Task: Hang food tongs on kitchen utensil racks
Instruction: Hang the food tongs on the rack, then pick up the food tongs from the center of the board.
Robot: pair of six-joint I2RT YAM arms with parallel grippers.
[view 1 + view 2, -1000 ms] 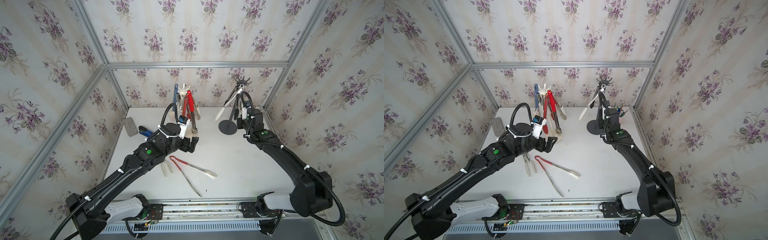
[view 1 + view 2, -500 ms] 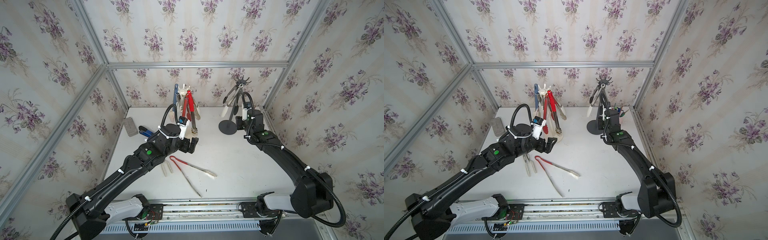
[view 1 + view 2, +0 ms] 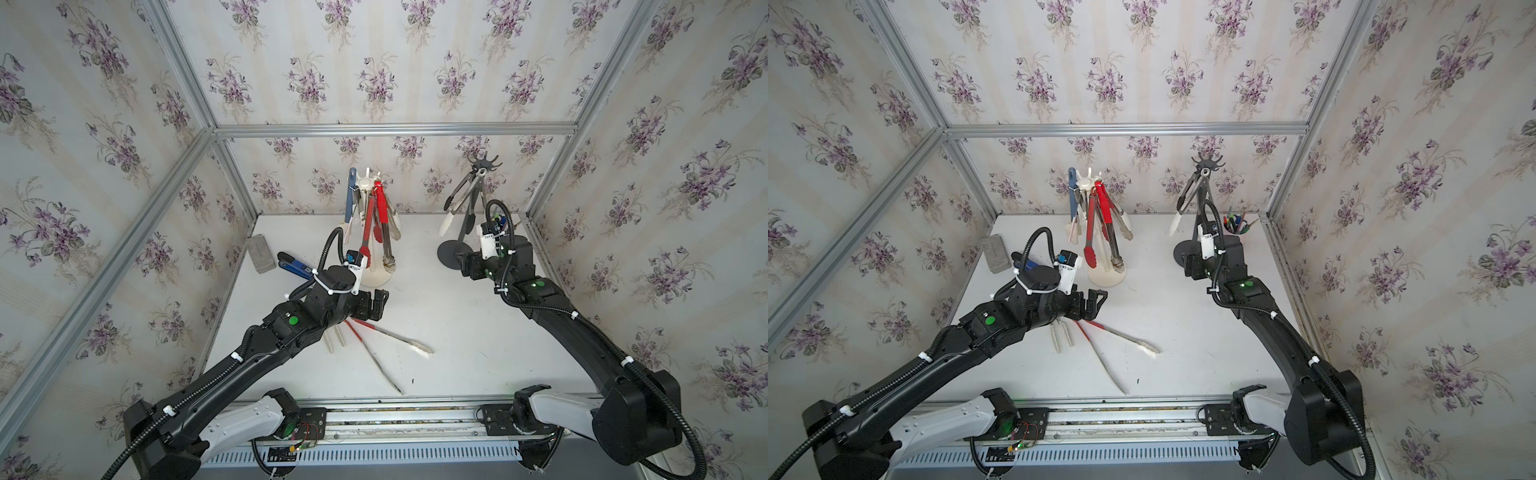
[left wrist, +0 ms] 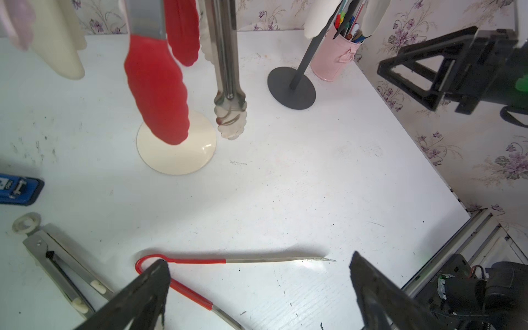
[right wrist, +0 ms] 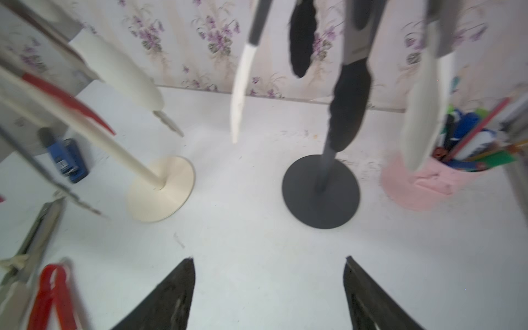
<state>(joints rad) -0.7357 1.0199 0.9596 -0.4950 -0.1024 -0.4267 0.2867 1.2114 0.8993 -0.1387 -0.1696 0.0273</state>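
Red-handled food tongs (image 3: 386, 332) (image 4: 200, 260) lie spread on the white table. A steel pair with white parts (image 4: 57, 257) lies beside them, partly under my left arm. My left gripper (image 3: 376, 305) (image 4: 259, 258) hovers open high above the table, holding nothing. The white rack (image 3: 365, 183) carries several hanging tongs, red, steel and blue-handled. The black rack (image 3: 482, 164) holds black-tipped and white-tipped tongs (image 3: 461, 199). My right gripper (image 3: 465, 266) (image 5: 268, 258) is open and empty, well above the table in front of the black rack.
A pink cup of pens (image 3: 1235, 224) stands in the back right corner behind the black rack. A blue-and-black stapler-like tool (image 3: 293, 266) and a grey block (image 3: 261, 253) lie at the left, near the wall. The white rack's base (image 4: 175, 145) is just beyond my left gripper.
My right gripper has opened and let go of the tongs on the black rack, which swung in to hang. It has drawn back from the rack and a little down. The left arm has moved down a little.
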